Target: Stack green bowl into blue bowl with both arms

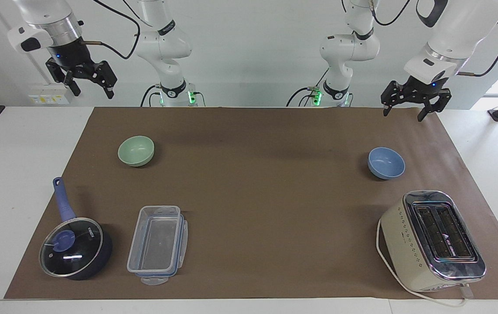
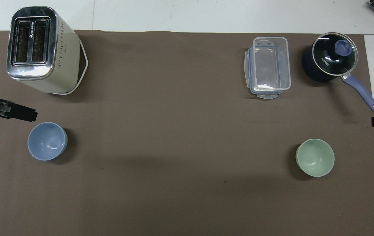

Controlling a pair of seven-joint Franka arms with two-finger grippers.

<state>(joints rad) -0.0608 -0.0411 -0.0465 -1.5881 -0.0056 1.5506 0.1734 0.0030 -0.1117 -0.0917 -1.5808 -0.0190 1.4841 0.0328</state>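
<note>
The green bowl [image 1: 136, 151] [image 2: 315, 157] stands upright and empty on the brown mat, toward the right arm's end. The blue bowl [image 1: 386, 162] [image 2: 47, 141] stands upright and empty toward the left arm's end. The two bowls are far apart. My right gripper [image 1: 92, 89] is open and empty, raised over the table's edge at its own end, well apart from the green bowl. My left gripper [image 1: 405, 111] is open and empty, raised over the mat's edge nearest the robots, apart from the blue bowl. In the overhead view only one of its fingers [image 2: 23, 114] shows.
A cream toaster [image 1: 432, 237] [image 2: 43, 49] stands farther from the robots than the blue bowl. A dark-blue lidded saucepan [image 1: 74, 248] [image 2: 331, 60] and a clear plastic container [image 1: 157, 244] [image 2: 269, 67] stand farther from the robots than the green bowl.
</note>
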